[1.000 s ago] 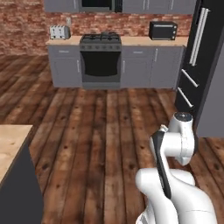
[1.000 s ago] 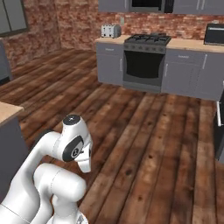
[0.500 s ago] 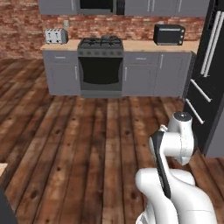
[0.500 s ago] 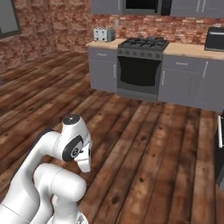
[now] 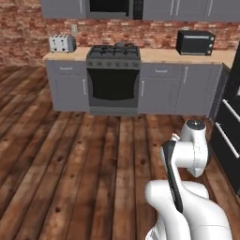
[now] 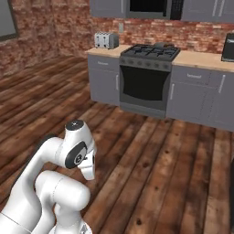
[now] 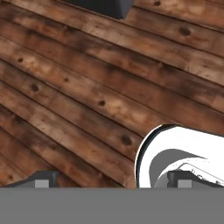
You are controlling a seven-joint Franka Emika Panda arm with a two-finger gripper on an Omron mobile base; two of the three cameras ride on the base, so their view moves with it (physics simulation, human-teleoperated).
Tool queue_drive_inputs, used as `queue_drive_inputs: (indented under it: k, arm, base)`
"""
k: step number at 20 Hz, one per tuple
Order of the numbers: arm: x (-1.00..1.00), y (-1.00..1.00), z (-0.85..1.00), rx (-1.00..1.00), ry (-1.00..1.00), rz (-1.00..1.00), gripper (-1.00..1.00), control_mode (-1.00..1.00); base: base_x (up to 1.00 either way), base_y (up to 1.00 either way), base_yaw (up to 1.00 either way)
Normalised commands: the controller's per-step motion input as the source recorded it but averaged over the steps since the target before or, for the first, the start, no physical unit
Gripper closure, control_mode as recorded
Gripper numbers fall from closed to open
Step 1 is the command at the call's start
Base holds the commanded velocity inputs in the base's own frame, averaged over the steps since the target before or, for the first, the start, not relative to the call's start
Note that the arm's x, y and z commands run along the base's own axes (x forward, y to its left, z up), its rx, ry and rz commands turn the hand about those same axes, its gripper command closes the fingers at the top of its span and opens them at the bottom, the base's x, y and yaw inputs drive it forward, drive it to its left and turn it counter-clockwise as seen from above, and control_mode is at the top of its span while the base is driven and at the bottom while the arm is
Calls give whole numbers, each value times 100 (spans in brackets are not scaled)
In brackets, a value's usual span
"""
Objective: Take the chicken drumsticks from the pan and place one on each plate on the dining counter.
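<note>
A simulated kitchen with a dark wooden plank floor and a red brick back wall. Against that wall runs one light tan surface on grey cabinets, with one black stove set into its middle. On the stove's back right burner sits one small grey pan, seen in the right base view too; it is too small and far off to tell what lies in it. One silver toaster stands at the left end of the surface, well apart from the stove, and one black toaster oven stands toward the right end. Above the stove hangs one dark microwave between grey wall cabinets. A tall dark fridge with two pale handles fills the right edge of the left base view. The white arm is folded up close to its base in the foreground, well apart from the stove. In the hand view the hand points down at the bare floor planks, its two dark fingertips just rising at the bottom edge and standing wide apart with nothing between them, so the hand is released.
</note>
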Motion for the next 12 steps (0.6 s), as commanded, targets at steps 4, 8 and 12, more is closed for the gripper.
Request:
queue_drive_inputs:
  k: [4,8,12]
  arm:
    - [0,0,0,0,0,0,-100,100]
    - [0,0,0,0,0,0,-100,100]
    - [0,0,0,0,0,0,-100,100]
  base:
    - [100,-5,3]
    - [100,0,0]
    - [100,1,-4]
